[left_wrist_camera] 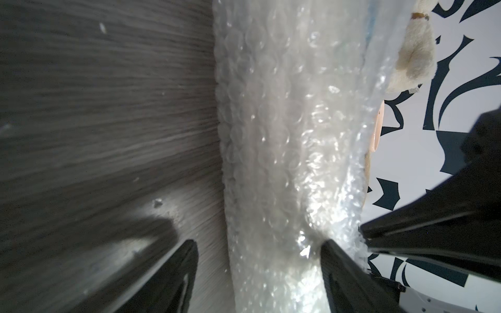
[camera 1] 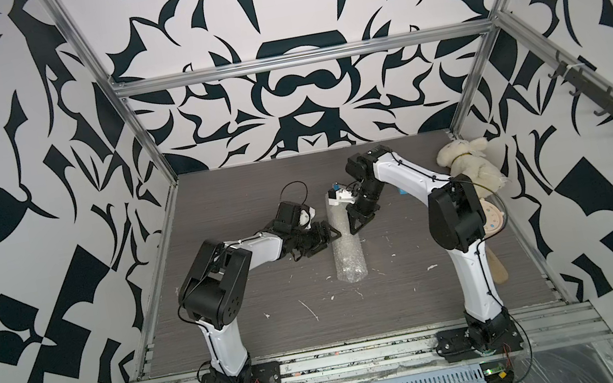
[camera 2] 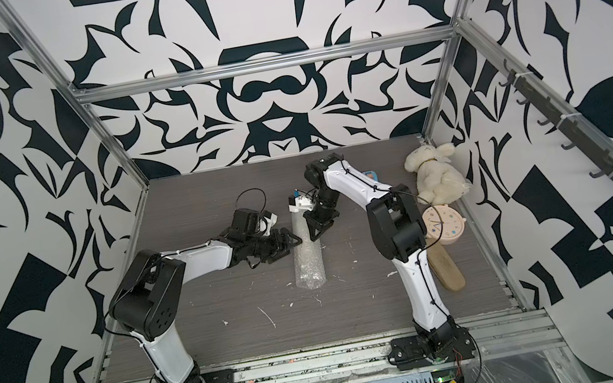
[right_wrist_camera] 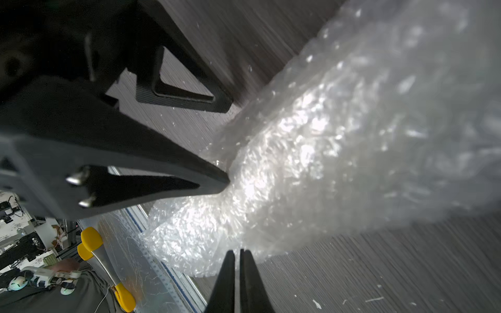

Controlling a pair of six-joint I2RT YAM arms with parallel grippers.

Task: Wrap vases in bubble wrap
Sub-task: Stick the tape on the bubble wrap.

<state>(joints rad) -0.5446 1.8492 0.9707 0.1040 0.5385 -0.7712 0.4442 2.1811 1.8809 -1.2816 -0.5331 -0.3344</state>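
A robotics lab test cell: an aluminium frame (camera 1: 299,59) boxes in a grey wood-grain surface (camera 1: 399,303), walled with black-and-white patterned panels (camera 1: 290,1) (a busy print). The left arm (camera 1: 211,284) and right arm (camera 1: 456,218) are bolted to a slotted metal rail (camera 1: 366,355). Equipment clutter (right_wrist_camera: 21,244) shows beyond.

No legible text, labels, brands or numbers in any view. Clock (camera 2: 443,226) dial marks, right of frame: too small to read.
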